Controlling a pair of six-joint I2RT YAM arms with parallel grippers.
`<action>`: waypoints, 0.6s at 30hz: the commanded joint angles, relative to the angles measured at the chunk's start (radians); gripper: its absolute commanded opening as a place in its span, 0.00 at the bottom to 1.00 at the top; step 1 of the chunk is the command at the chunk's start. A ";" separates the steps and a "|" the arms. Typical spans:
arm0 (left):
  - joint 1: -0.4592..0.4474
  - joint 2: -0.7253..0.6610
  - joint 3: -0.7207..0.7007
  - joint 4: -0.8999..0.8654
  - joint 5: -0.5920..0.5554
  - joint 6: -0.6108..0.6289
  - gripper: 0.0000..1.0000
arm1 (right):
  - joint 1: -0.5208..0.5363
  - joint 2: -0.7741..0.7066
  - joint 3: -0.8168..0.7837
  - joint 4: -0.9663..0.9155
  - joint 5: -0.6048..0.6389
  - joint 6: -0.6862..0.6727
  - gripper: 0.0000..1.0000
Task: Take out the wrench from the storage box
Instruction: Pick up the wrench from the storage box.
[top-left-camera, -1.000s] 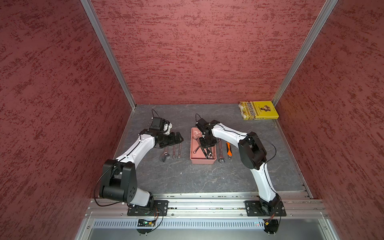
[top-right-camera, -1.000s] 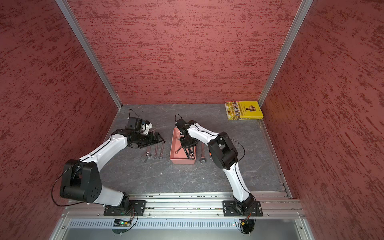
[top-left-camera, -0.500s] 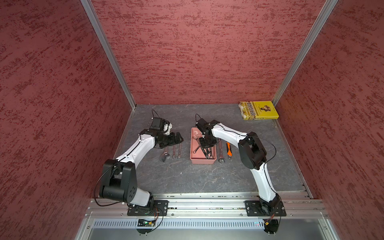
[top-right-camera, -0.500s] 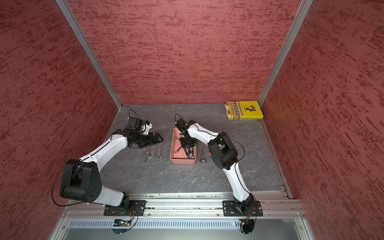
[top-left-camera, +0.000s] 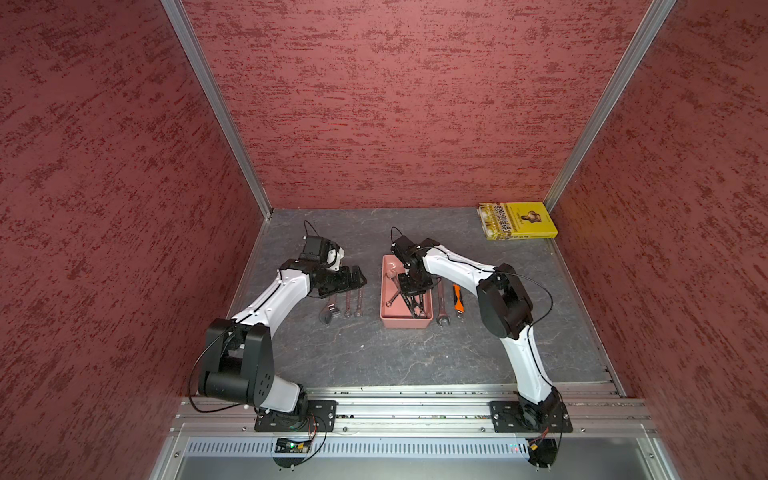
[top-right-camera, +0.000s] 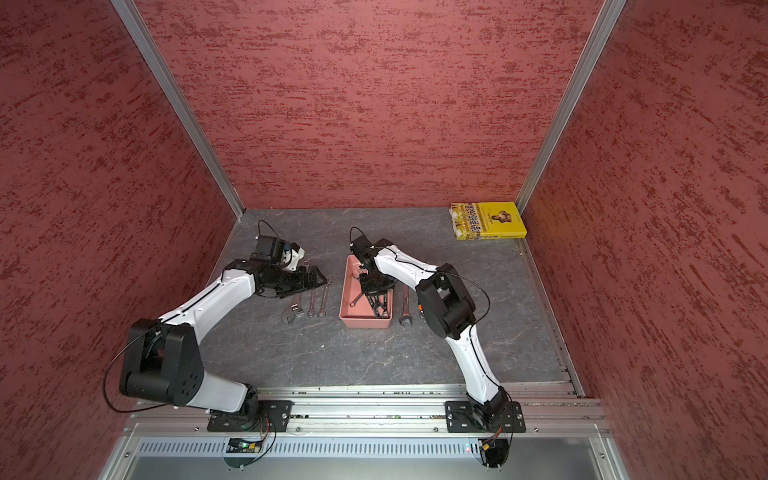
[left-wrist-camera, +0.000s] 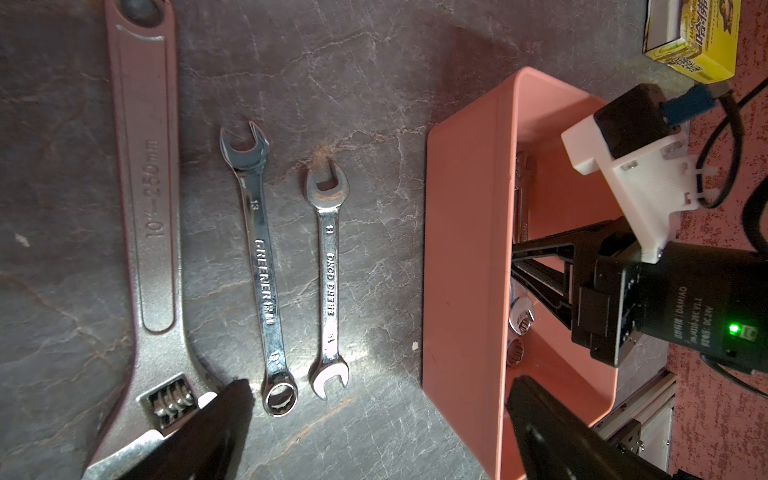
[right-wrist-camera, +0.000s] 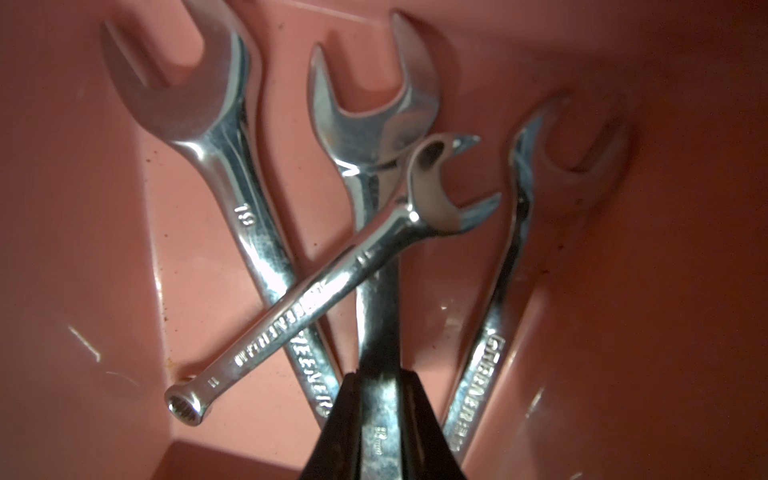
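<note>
Inside the low salmon-pink plastic storage box (top-left-camera: 405, 323), dead centre in both top views, the black right claw (right-wrist-camera: 380, 376) has just squeezed down. A second ago its fingers stood a bit wider; now they're pinching the shank of the middle chrome open-end wrench (right-wrist-camera: 376, 324). The arm itself hasn't visibly budged, so I'd call this the grab done and the lift not yet started. As far as I can tell the wrench is gripped but still lying down in the box.

One catch: a smaller shiny combination wrench (right-wrist-camera: 299, 307) lies slanted right across the held shank. Two more chrome wrenches sit either side, one (right-wrist-camera: 232, 174) and the other (right-wrist-camera: 498, 332). My guess is that pulling straight up will drag or flip the little one, so slow is the way.

The black left claw (left-wrist-camera: 378, 395) is spread wide with nothing in it. It hovers left of the box in a top view (top-left-camera: 353, 278), over the big steel adjustable spanner (left-wrist-camera: 141, 208) and two small spanners lying on the grey stone-look tabletop (top-left-camera: 374, 357).
</note>
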 joint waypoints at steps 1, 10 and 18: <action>0.006 -0.019 -0.012 0.017 0.009 0.000 1.00 | -0.003 -0.066 0.038 -0.016 0.019 0.033 0.00; 0.006 -0.017 -0.014 0.016 0.010 0.001 1.00 | -0.003 -0.082 0.067 -0.071 0.029 0.030 0.00; 0.006 -0.008 -0.012 0.024 0.015 0.002 1.00 | -0.003 -0.110 0.068 -0.137 0.057 0.011 0.00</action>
